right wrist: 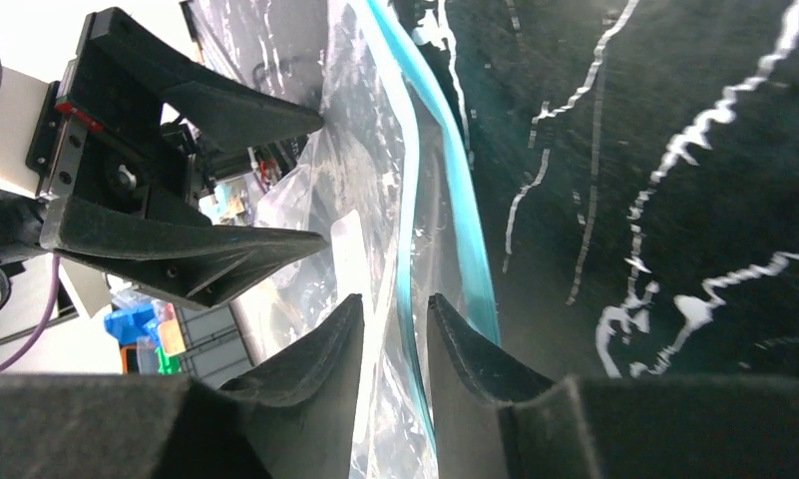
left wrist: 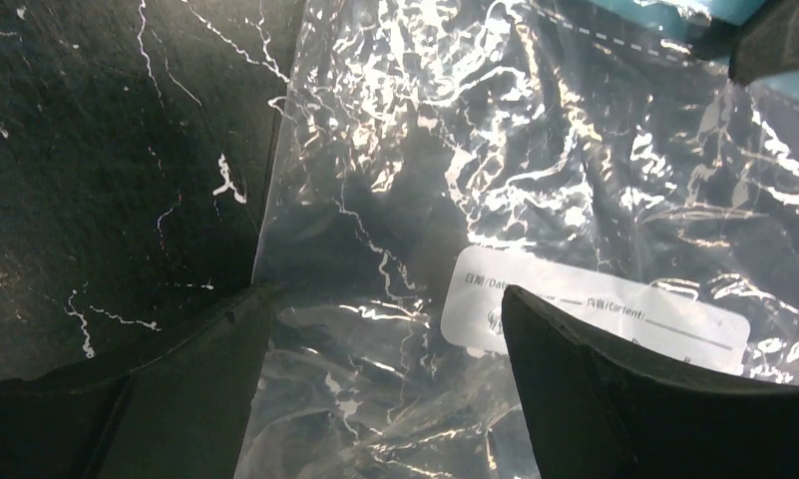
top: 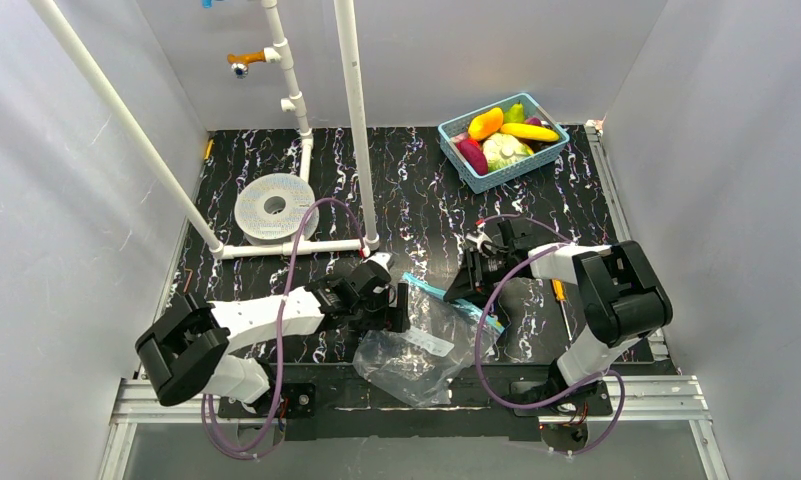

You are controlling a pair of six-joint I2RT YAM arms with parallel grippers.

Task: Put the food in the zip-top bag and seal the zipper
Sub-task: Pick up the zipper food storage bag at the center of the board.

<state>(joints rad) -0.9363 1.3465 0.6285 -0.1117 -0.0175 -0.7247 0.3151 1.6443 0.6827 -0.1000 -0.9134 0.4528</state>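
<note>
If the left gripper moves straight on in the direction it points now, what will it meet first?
Probably the bag: its clear plastic lies between the open fingers of the left gripper and just ahead of them. The right gripper is farther on, but depth is unclear.

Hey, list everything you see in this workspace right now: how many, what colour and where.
zip-top bag: one, clear, near edge, centre
zipper: one, light-blue strip, bag's far edge
label: one, white, on the bag
basket: one, light blue, far right
food: at least five pieces, orange, yellow, green, magenta, pale green, all in the basket
screwdriver: one, yellow handle, near right
spool: one, white, left of centre
pipe frame: one, white, far left to centre
table: one, black with white veins
left fingers: two, black, wide apart over the bag
right fingers: two, black, narrowly apart either side of the zipper
</note>
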